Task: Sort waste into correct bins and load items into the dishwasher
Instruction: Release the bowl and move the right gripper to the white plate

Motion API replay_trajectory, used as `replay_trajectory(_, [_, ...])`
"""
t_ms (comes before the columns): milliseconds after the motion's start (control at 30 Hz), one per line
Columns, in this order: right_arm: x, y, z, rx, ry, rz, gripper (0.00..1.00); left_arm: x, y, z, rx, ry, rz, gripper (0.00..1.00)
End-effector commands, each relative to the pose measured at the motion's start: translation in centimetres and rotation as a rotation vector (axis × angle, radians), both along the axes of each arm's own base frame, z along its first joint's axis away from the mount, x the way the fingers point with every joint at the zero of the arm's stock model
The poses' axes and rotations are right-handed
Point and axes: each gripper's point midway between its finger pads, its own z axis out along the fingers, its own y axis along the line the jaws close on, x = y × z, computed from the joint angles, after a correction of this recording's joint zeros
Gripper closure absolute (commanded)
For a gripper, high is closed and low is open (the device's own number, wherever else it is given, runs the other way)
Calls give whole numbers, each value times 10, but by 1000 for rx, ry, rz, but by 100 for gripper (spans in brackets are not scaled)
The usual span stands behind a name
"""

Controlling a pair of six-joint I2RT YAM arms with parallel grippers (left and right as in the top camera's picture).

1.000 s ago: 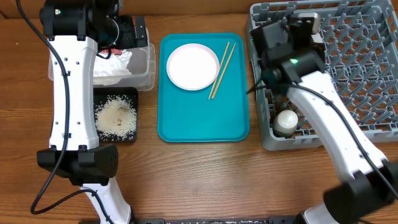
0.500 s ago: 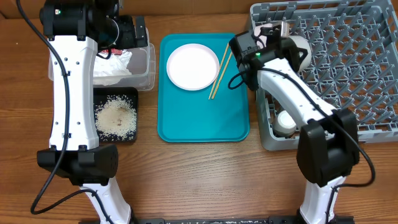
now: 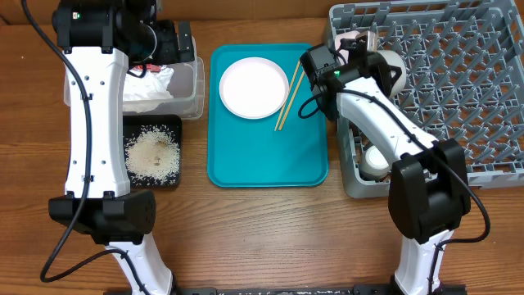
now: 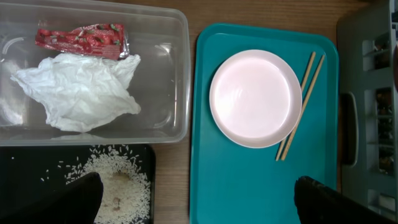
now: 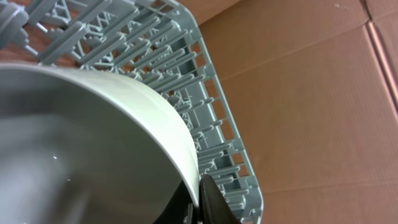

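Now the right arm stands folded over the dish rack's left side, where a second ago its forearm reached in from the lower right corner. The right gripper is clamped on the rim of a white bowl, held above the rack's far left corner; a second ago no bowl showed there. Compared with half a second back, the pose has hardly shifted. The left arm has not moved.

The left gripper hovers with its fingers spread wide, holding nothing, over the clear tub, where the white napkin and red wrapper lie. Rice sits heaped in the black tray just in front of the tub. On the teal tray, the plate lies with the chopsticks just beside its right edge.

A small white cup sits in the rack's front left compartment, partly covered by the right arm. In the right wrist view the bowl fills most of the frame and two dark fingertips show. A second bowl cannot be found.
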Motion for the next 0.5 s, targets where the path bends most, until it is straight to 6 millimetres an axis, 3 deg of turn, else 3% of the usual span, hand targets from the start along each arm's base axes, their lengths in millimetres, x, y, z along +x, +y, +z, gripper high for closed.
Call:
replay_trajectory(0, [-3, 1, -13, 20, 4, -2, 96, 2, -2, -2, -1, 4, 8, 0])
replay_trajectory(200, [-3, -2, -2, -40, -29, -15, 96, 2, -2, -2, -1, 4, 8, 0])
replay_trajectory(467, [-3, -15, -1, -45, -25, -44, 96, 2, -2, -2, -1, 4, 9, 0])
